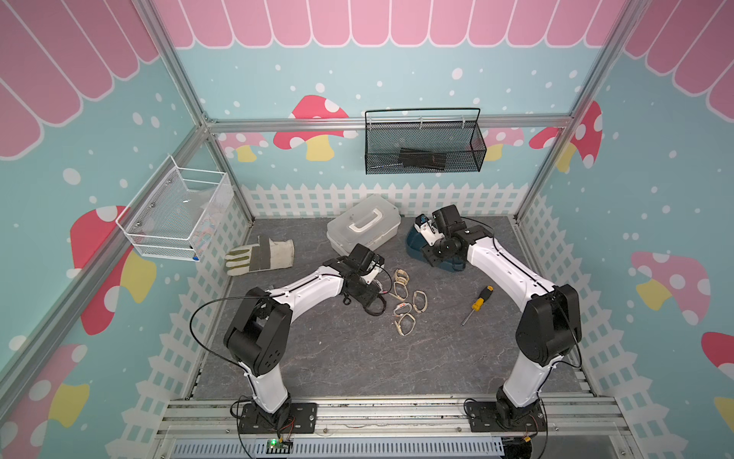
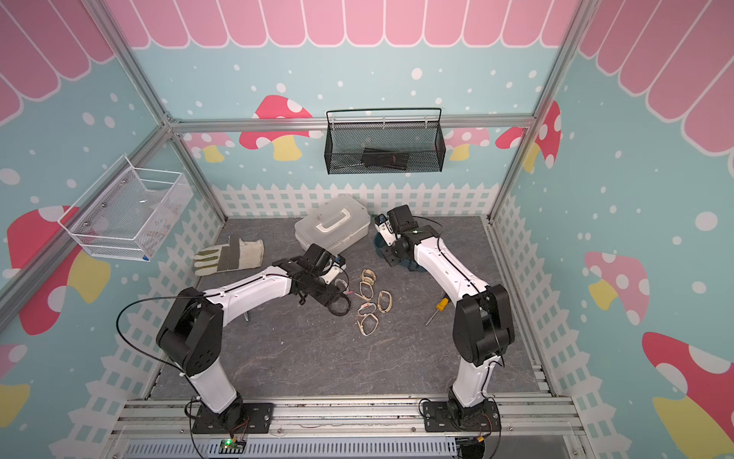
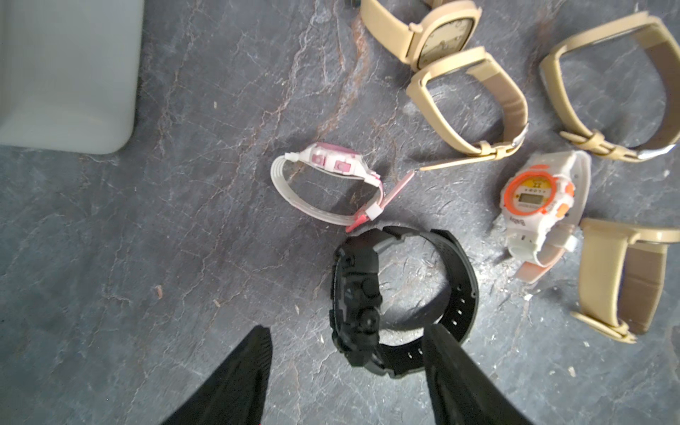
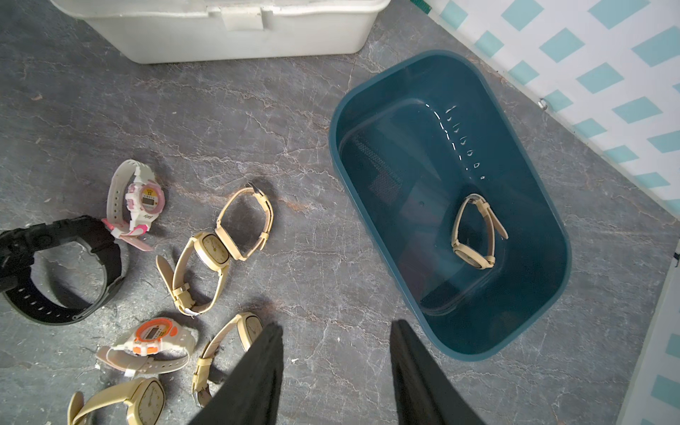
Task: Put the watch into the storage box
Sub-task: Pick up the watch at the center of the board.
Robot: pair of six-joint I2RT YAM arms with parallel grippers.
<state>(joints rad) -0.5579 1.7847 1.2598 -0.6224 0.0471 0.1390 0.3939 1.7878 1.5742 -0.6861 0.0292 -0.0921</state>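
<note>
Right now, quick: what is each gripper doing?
Left gripper: open around the chunky black plastic wristwatch, not gripping it yet.
Right gripper: open, holding nothing.

Your left arm (image 1: 306, 286) and right arm (image 1: 502, 264) have white shells and bulky black joints. A thin black cable (image 1: 192, 322) loops off the left. The left gripper (image 3: 347, 329) has black wedge fingers.

On the tabletop (image 1: 337, 357), the storage box (image 1: 414, 243) sits at the back, just right of the handled case (image 1: 363, 228), with one watch (image 4: 474, 232) lying in it. A cluster of watches (image 1: 402, 307) lies in front of both, the screwdriver (image 1: 476, 304) to its right, the glove (image 1: 260, 256) far left.
</note>
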